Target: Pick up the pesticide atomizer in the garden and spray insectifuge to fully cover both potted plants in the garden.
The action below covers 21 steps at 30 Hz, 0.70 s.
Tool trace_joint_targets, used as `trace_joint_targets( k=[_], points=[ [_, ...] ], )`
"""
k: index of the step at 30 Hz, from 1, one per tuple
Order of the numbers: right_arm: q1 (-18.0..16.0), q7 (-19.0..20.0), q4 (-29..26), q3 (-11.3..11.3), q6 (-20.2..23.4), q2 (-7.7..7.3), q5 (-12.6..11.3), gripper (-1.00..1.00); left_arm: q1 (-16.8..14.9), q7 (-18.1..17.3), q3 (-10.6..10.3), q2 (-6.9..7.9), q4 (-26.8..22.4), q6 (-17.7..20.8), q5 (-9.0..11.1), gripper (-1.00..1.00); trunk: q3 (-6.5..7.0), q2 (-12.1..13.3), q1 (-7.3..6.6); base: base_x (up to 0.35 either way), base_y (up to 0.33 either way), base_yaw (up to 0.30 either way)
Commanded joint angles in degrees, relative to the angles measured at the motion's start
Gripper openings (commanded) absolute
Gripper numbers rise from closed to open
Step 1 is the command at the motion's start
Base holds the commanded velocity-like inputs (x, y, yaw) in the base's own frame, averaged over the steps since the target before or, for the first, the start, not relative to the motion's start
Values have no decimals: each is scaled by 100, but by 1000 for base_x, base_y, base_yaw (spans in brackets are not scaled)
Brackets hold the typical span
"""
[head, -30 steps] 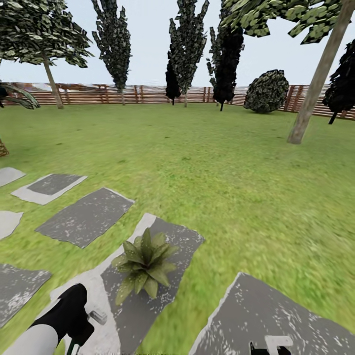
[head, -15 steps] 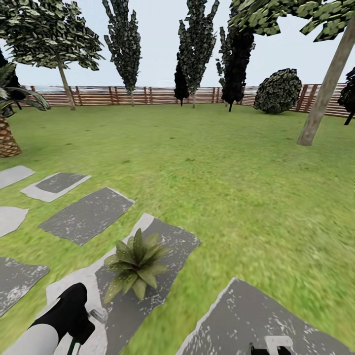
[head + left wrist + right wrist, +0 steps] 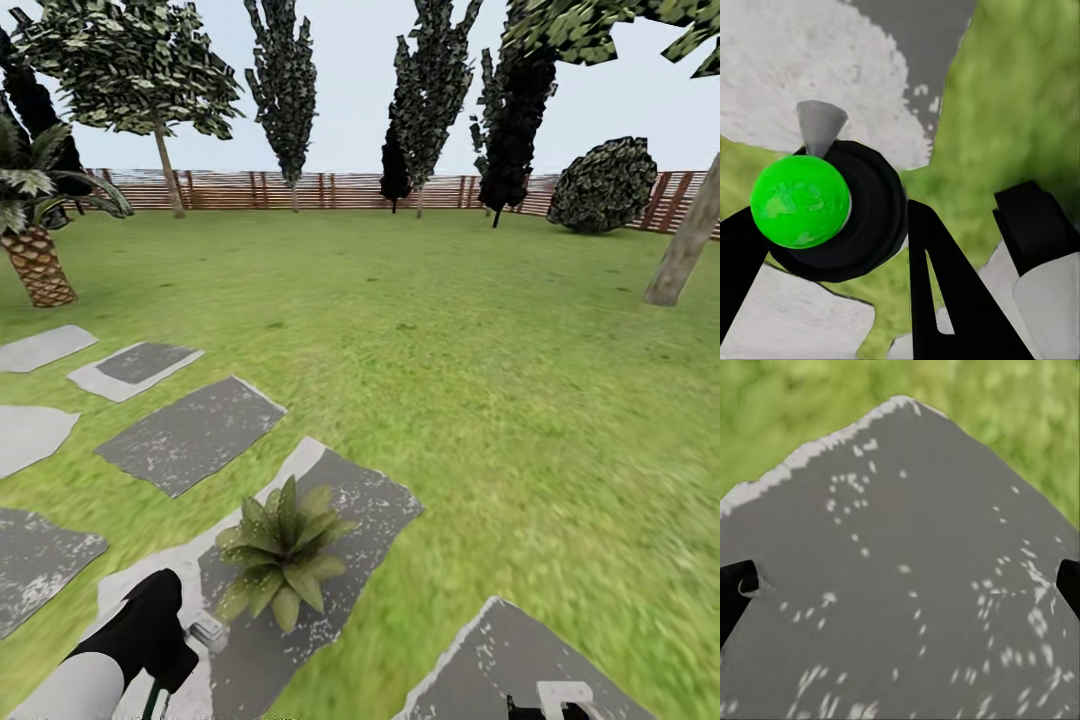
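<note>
Garden: green lawn (image 3: pixel 480 380) crossed by grey stepping slabs (image 3: pixel 190 435), brown slat fence (image 3: pixel 330 190) and trees behind. One potted plant (image 3: pixel 280 555) (low green rosette) stands on a slab just beyond the left arm. Left gripper (image 3: pixel 832 225): fingers clenched around the pesticide atomizer (image 3: pixel 832 206), dark body, green cap. Right gripper (image 3: pixel 900 585): fingertips wide apart, released, above a slab.

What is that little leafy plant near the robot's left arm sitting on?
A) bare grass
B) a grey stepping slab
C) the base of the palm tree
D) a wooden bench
B: in the head view the potted plant sits on a grey stepping slab set in the lawn, with grass around the slab's edges and the palm tree far off.
</note>
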Motion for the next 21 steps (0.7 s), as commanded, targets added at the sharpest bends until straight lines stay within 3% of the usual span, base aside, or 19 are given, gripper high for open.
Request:
trace_joint_targets(
  k=[1, 5, 8, 12, 21],
  points=[
    [-3, -16, 6, -45, -18, -1, 61, 100, -16, -101, 12, -2, 5, 23, -65, -100, -5, -2, -1, 9, 0, 275],
    [-3, -16, 6, -44, -18, -2, 61, 100, -106, -586, -39, -12, -12, 60, -204, -100, -5, -2, -1, 3, 0, 275],
    [-3, -16, 5, -44, -18, -3, 61, 100, -393, -934, -43, -31, -13, 65, -463, -100, -5, -2, -1, 0, 0, 276],
    [-3, -16, 0, -51, -21, -4, 61, 100, -556, -1009, -42, -109, -13, 66, -679, -100, -5, -2, -1, 2, -4, 228],
    [-3, -12, 7, -52, -23, -21, 61, 100, -602, -1016, -42, -115, -13, 66, -710, -100, -5, -2, -1, 48, -237, 13]
  ],
)
